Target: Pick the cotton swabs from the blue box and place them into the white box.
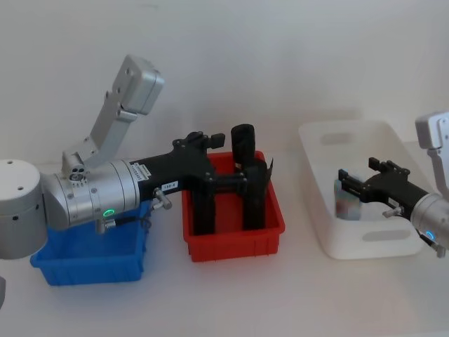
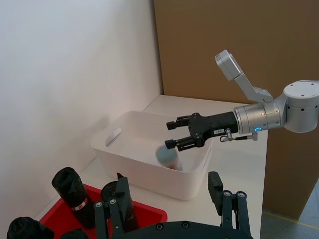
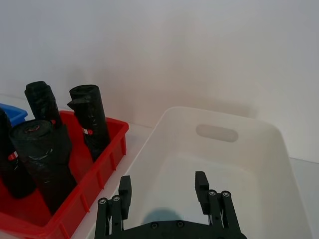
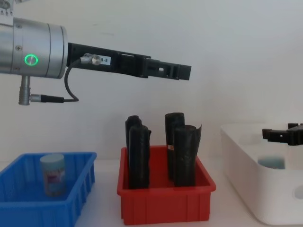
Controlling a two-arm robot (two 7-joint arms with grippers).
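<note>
Right gripper [image 2: 170, 135]: over the white box [image 2: 149, 174] at the right of the table, claw spread wide and gripping nothing.
Delivered tub [image 2: 167, 157]: one tub of cotton swabs lies inside the white walls, just below that claw and clear of its fingers. Whether it rests flat on the floor cannot be told.
Left gripper [image 4: 182, 72]: held high above the red bin [image 4: 165, 205] in the middle, pointing right, claw wide and empty.
Blue box [image 4: 38, 208]: at the left.
Remaining tub [image 4: 52, 174]: stands upright in the blue box with its lid on, well apart from either claw.
Black rolls [image 4: 137, 151]: four, upright in the red bin, no part of this job.
Done: one tub judged placed.
Outstanding: at least the remaining tub. From above, the left arm covers part of the blue box, so more tubs cannot be ruled out.
Assessment: part-complete. The next pick calls for a claw to descend into the blue box around the upright tub.
</note>
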